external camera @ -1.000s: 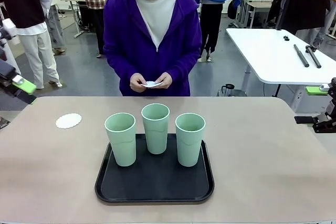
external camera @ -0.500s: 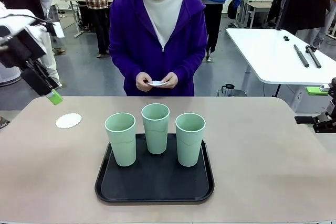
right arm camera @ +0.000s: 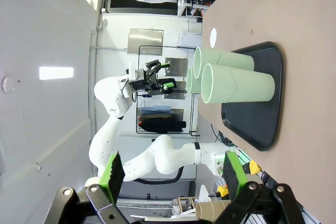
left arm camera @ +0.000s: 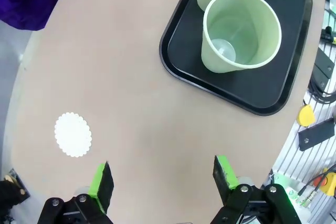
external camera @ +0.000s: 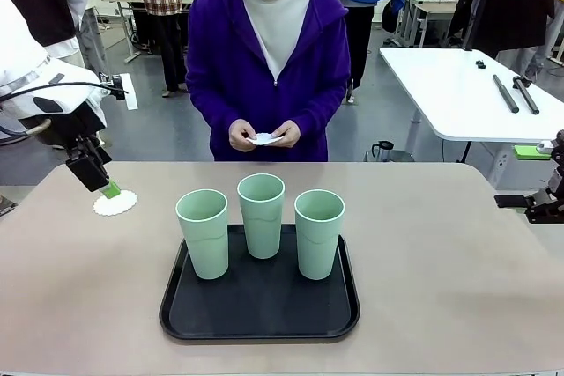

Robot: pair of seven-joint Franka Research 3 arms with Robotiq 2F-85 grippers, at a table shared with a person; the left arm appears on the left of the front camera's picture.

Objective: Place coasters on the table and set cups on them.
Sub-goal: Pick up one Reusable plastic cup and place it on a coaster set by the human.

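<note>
At the far left, the left gripper (external camera: 109, 188) is held well above the table (external camera: 441, 244), its jaws spread wide with nothing between them. Its green tip is seen at the far-left edge of a coaster (external camera: 115, 203); it does not touch it. In the left wrist view this coaster is seen lying flat on the table, outside the finger (left arm camera: 102, 179) nearest it rather than between the two. It lies well apart from the tray (external camera: 260, 310).

The black tray is set in the middle of the table, toward the near edge. Three cups are stood upright on it: the left cup (external camera: 203, 235) and the right cup (external camera: 319, 235) nearer the camera, the middle cup (external camera: 262, 217) a little farther back between them. None of them is set on a coaster.

Behind the tray, at the far side, a person (external camera: 269, 41) in a purple jacket is seen standing. A second coaster (external camera: 258, 140) is held at waist height between both hands (external camera: 242, 136), above the table's far edge.

At the right, a white table (external camera: 458, 94) with dark rods on it is seen in the background. The right gripper (right arm camera: 173, 174) is kept off to the table's right side, well apart from the tray, its jaws released and nothing held.
</note>
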